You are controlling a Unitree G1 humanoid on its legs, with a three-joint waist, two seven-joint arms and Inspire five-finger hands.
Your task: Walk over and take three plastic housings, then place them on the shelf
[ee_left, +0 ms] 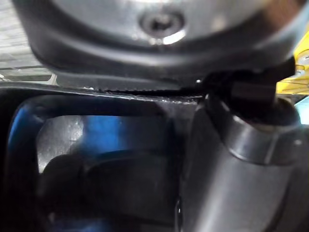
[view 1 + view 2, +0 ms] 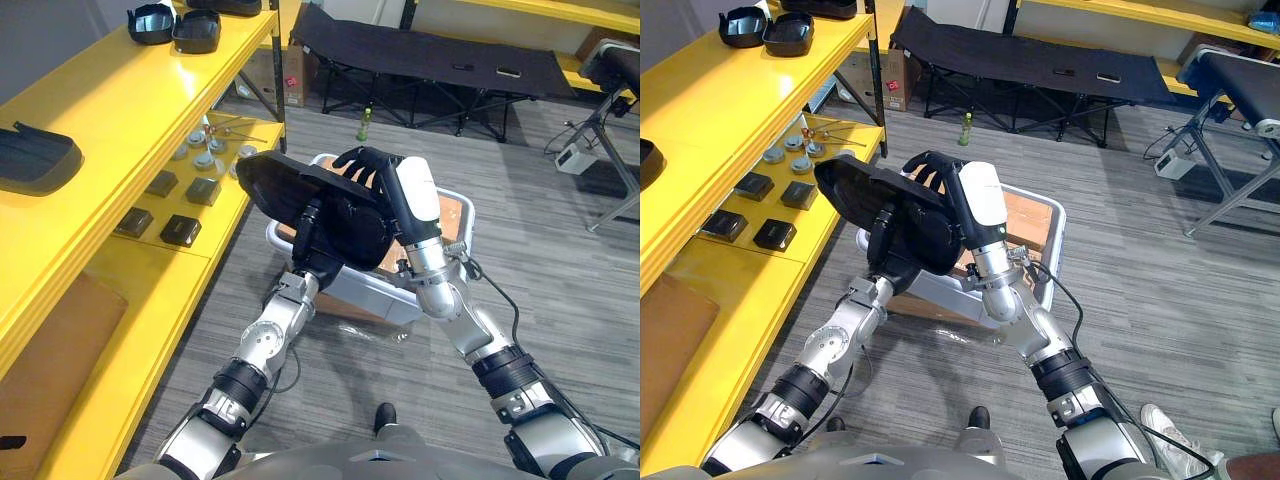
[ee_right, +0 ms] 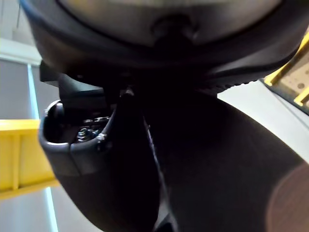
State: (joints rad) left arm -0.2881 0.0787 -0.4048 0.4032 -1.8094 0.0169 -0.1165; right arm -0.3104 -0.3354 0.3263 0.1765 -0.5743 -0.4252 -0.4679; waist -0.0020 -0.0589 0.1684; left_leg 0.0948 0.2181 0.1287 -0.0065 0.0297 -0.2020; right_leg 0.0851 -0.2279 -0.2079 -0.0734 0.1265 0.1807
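Both hands hold a bundle of black plastic housings [image 2: 345, 222] between them, above the white bin [image 2: 372, 291]; how many pieces are in the bundle cannot be told. My left hand [image 2: 312, 238] grips it from below, thumb [image 1: 231, 169] pressed on the housing's inside [image 1: 96, 159]. The fingers of my right hand [image 2: 368, 160], the one with the white cover on its back, curl over its top edge. The yellow shelf [image 2: 120, 110] runs along the left. On its top board lie three housings [image 2: 152, 22] [image 2: 197, 30] at the far end and a fourth housing [image 2: 35, 158] nearer.
The shelf's lower board carries small black boxes [image 2: 181, 230] and round metal parts [image 2: 205, 156]. Cardboard [image 2: 455, 213] lies in the bin. A black cot [image 2: 430, 55] and a green bottle [image 2: 364, 124] stand behind. A person's shoe [image 2: 1165, 425] is at the right.
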